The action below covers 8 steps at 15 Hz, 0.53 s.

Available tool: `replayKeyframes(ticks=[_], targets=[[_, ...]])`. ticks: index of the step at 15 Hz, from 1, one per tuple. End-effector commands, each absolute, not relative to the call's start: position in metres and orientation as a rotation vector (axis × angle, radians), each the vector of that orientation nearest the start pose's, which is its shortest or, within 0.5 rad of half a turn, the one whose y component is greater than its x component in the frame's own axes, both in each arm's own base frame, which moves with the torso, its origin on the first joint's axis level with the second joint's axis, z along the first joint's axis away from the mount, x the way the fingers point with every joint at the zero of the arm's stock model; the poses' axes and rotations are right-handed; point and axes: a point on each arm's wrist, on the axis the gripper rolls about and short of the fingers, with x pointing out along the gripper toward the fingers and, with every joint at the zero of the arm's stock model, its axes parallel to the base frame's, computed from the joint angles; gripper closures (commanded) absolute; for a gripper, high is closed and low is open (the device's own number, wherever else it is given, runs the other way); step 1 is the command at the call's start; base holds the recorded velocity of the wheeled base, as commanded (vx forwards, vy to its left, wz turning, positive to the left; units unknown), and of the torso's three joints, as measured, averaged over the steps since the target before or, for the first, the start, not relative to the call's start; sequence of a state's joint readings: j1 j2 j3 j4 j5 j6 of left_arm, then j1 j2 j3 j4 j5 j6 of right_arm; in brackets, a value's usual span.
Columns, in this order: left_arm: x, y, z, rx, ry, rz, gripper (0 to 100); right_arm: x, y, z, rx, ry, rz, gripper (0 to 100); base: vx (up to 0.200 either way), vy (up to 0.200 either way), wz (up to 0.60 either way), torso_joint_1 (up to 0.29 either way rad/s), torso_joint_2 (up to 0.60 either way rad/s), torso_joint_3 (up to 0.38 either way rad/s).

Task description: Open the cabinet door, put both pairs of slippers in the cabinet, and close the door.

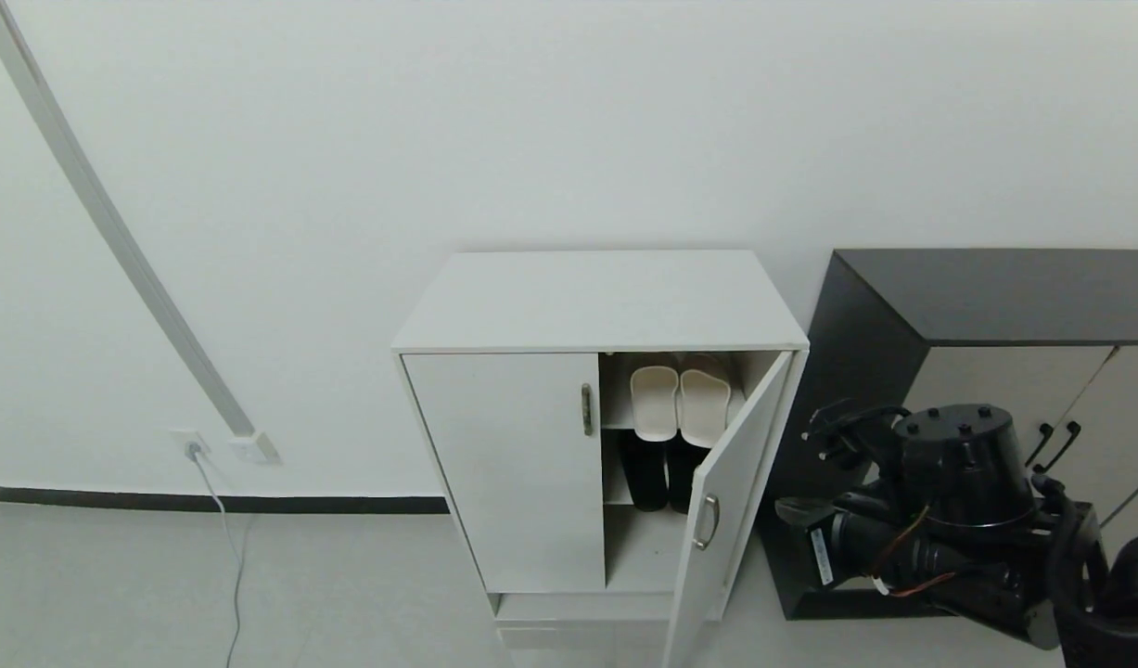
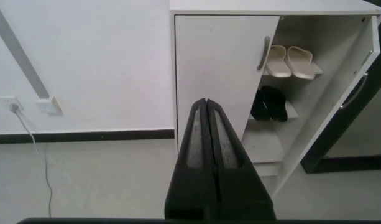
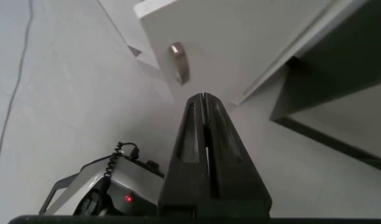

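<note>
Shows cabinet [image 1: 504, 464] on grey floor [image 1: 114, 584] by white wall [image 1: 439, 121], door [image 1: 731, 482] ajar, white slippers [image 1: 680, 404] above black slippers [image 1: 657, 478], left gripper [image 2: 206, 106] and right gripper [image 3: 204, 101] fingers pressed together.

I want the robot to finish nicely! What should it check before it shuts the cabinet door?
1. White slippers on the upper shelf: ok.
2. Black slippers on the shelf below: ok.
3. Slippers tucked far enough in for the door to pass: cannot tell.
4. Right door swung open, ready to be pushed: ok.
5. Right pincer shut and empty, with the door handle just ahead of it: ok.
6. Left door shut: ok.
</note>
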State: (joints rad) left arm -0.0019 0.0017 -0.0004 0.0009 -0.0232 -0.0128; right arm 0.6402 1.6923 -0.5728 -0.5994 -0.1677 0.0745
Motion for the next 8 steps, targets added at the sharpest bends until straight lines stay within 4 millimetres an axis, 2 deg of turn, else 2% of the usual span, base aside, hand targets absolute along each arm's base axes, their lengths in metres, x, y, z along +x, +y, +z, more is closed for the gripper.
replayKeyframes(ticks=[1, 5, 6, 8], targets=[[-0.023, 0.0, 0.075, -0.014, 0.003, -0.026, 100, 0.228, 0.165, 0.108, -0.149, 0.541, 0.442, 100, 0.0, 0.0, 0.0, 0.0, 0.0, 0.0], [-0.023, 0.0, 0.076, -0.012, 0.002, -0.026, 100, 0.257, 0.182, 0.081, -0.139, 0.546, 0.426, 100, 0.0, 0.0, 0.0, 0.0, 0.0, 0.0], [-0.023, 0.0, 0.075, -0.011, 0.003, -0.026, 100, 0.27, 0.186, 0.071, -0.132, 0.54, 0.416, 100, 0.0, 0.0, 0.0, 0.0, 0.0, 0.0], [-0.023, 0.0, 0.075, -0.011, 0.003, -0.026, 100, 0.287, 0.19, 0.063, -0.122, 0.531, 0.397, 100, 0.0, 0.0, 0.0, 0.0, 0.0, 0.0]])
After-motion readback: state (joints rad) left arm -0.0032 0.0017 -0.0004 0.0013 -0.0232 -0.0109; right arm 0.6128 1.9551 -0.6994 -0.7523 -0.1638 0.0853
